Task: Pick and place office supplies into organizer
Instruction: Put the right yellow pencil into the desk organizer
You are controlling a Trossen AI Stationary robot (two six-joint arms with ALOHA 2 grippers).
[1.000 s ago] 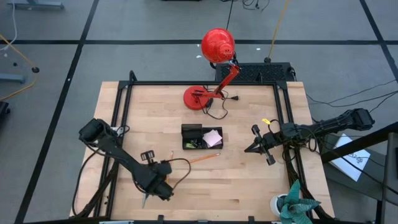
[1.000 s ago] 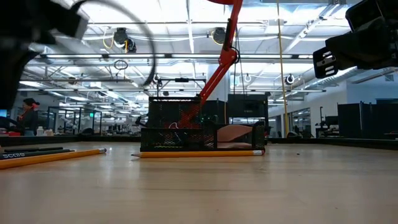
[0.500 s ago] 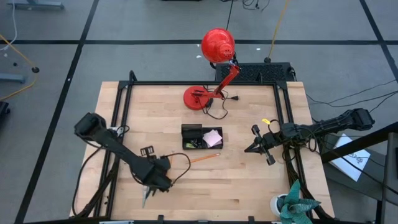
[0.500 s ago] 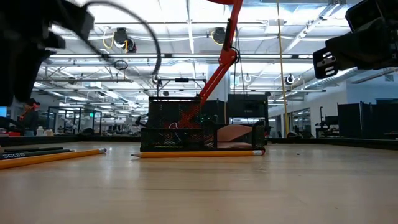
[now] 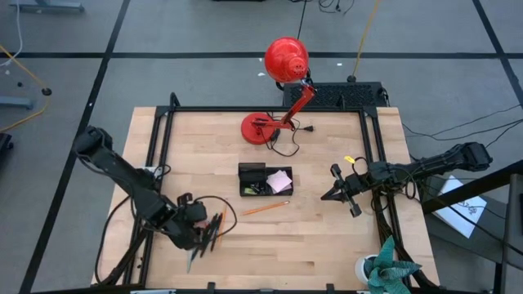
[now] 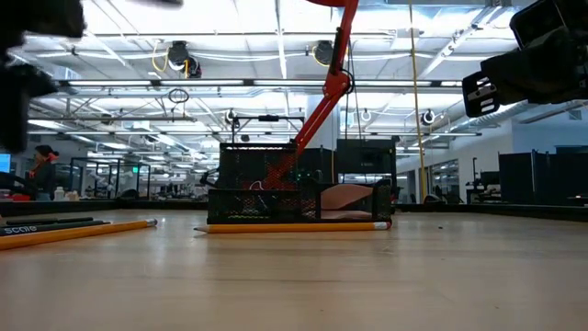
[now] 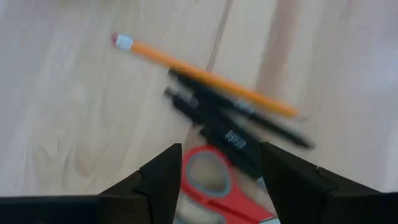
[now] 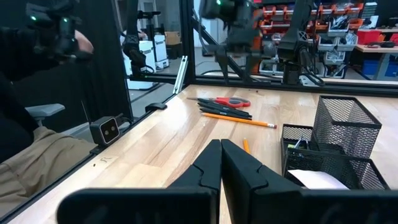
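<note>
The black mesh organizer point(image 5: 263, 180) stands mid-table with a pink sticky-note pad point(image 5: 280, 180) in it. An orange pencil point(image 5: 263, 207) lies on the table just in front of it. Near the table's front left lie red-handled scissors point(image 7: 208, 183), black pens point(image 7: 233, 124) and a second orange pencil point(image 7: 199, 71), side by side. My left gripper point(image 7: 221, 168) hovers open above them, pointing steeply down, one finger on either side of the scissors' handle. My right gripper point(image 8: 221, 162) waits shut at the table's right side, pointing level.
A red desk lamp stands on its round base point(image 5: 260, 129) at the far middle, with a black cord beside it. A black frame point(image 5: 163, 139) borders the table. A green plant point(image 5: 384, 271) sits at the near right corner. Bare wood lies between organizer and right gripper.
My left arm has drawn back toward the table's left edge, and its gripper has tipped to point more steeply down over the scissors and pens. The supplies on the table have stayed where they were.
</note>
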